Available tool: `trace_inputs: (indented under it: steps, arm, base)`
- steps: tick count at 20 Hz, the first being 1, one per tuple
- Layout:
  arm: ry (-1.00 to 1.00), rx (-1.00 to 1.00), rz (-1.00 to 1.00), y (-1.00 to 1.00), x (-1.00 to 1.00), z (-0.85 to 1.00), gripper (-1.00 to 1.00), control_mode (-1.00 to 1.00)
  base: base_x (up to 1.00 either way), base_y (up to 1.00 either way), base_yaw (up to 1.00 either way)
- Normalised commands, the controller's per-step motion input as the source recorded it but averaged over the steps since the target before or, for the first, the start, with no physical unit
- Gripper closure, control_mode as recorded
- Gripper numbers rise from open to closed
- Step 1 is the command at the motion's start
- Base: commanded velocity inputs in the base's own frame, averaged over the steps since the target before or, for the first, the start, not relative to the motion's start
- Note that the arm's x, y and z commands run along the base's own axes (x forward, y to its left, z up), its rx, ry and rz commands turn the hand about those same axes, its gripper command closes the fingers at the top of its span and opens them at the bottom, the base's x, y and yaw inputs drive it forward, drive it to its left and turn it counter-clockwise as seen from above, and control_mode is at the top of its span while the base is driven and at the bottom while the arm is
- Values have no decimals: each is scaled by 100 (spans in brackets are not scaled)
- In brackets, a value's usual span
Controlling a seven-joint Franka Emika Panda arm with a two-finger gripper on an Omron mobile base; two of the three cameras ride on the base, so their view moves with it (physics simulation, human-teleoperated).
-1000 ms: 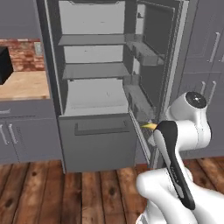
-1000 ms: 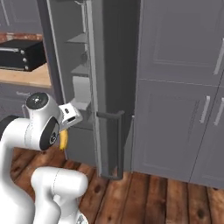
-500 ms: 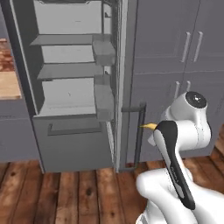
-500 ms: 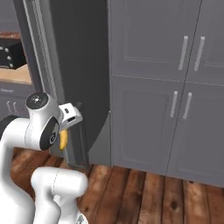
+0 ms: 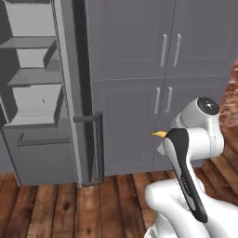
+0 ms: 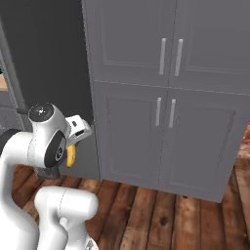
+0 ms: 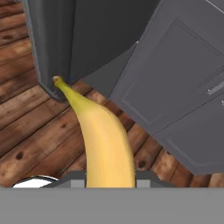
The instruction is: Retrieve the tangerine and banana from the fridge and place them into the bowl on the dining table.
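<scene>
At left of the left base view, tall dark grey fridge (image 5: 69,93) with door swung open, pale grey shelves bare; just beside it, grey panelled cabinets (image 5: 167,69) above a brown wooden plank floor (image 5: 56,209). In front of the cabinets, end effector (image 6: 73,146) closed around a slim curved yellow banana (image 7: 103,135), held above the floor, stem end pointing away.
</scene>
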Motion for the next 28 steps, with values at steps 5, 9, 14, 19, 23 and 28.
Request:
trace_inputs:
  steps: [5,9,14,19,23,28]
  arm:
    - [0,0,0,0,0,0,100,100]
    - [0,0,0,0,0,0,100,100]
    - [0,0,0,0,0,0,100,100]
    - [0,0,0,0,0,0,100,100]
    - [0,0,0,0,0,0,100,100]
    - [0,0,0,0,0,0,100,100]
  base:
    - [0,-77,0]
    - [0,-79,0]
    - [0,-83,0]
    - [0,-84,0]
    - [0,-86,0]
    - [0,-90,0]
